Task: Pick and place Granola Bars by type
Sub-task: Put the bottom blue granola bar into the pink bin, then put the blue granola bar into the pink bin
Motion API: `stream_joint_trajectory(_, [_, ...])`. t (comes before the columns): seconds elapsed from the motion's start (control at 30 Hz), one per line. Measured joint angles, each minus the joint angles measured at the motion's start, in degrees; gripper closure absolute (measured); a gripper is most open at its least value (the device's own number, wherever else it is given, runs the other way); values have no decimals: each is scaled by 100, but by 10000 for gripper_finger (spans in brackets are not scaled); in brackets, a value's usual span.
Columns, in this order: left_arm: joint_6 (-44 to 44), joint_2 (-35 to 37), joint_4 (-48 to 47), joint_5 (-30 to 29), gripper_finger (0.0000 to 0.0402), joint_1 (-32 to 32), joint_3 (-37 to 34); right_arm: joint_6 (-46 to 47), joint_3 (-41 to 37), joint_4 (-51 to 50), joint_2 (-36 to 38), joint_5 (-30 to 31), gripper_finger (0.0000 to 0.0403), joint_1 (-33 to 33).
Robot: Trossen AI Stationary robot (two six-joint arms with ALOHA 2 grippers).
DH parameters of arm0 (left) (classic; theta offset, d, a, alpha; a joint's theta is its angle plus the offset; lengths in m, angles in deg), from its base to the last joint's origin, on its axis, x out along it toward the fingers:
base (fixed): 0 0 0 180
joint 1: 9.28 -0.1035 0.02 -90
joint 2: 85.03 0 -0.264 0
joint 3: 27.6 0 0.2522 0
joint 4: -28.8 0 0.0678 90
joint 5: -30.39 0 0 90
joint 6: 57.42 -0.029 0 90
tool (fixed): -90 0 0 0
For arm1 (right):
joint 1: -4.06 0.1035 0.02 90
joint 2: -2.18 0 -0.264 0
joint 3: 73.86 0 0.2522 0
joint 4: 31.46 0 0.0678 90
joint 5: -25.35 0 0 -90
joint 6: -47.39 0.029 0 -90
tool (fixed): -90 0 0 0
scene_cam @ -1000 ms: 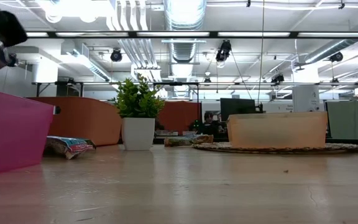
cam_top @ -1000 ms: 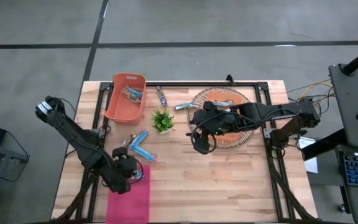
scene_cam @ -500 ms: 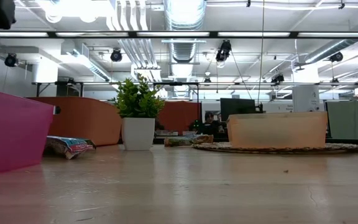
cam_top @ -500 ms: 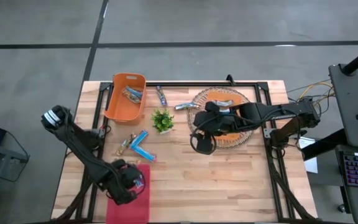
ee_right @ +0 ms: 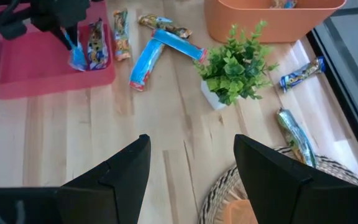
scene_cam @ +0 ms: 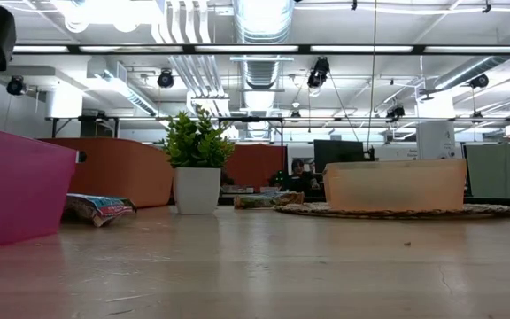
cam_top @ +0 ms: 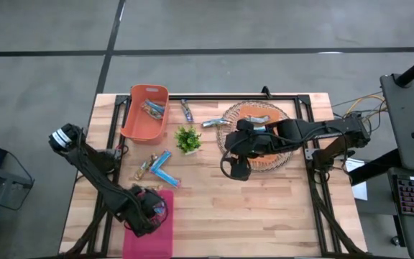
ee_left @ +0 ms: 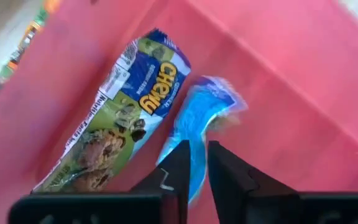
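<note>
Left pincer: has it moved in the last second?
Yes. In the high view the left pincer has gone from beside the pink bin's far edge to over the bin, toward the table's near edge.

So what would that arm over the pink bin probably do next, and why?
Probably open its fingers and lift away. The left gripper is down inside the pink bin, its jaws nearly closed on the tail of a bright blue bar that hangs beside a bar already lying there. The blue bar looks delivered, so letting go seems the natural step.

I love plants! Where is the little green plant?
The plant stands mid-table in the high view, between the orange bin and the woven mat.
</note>
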Motion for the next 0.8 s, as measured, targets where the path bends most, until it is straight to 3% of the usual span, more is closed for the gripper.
stream_joint_trajectory(0.43, [-221,848,-19,-799,236,-142,123,-395,-58,2,0,-236,184,22])
stream_joint_trajectory(0.7, [-1805,1631,-311,-2326,226,-287,574,-411,-296,0,-2,-296,184,22])
stream_joint_trajectory(0.8, [-1936,2069,-770,-2885,227,-583,696,-363,-343,14,-2,-287,184,18])
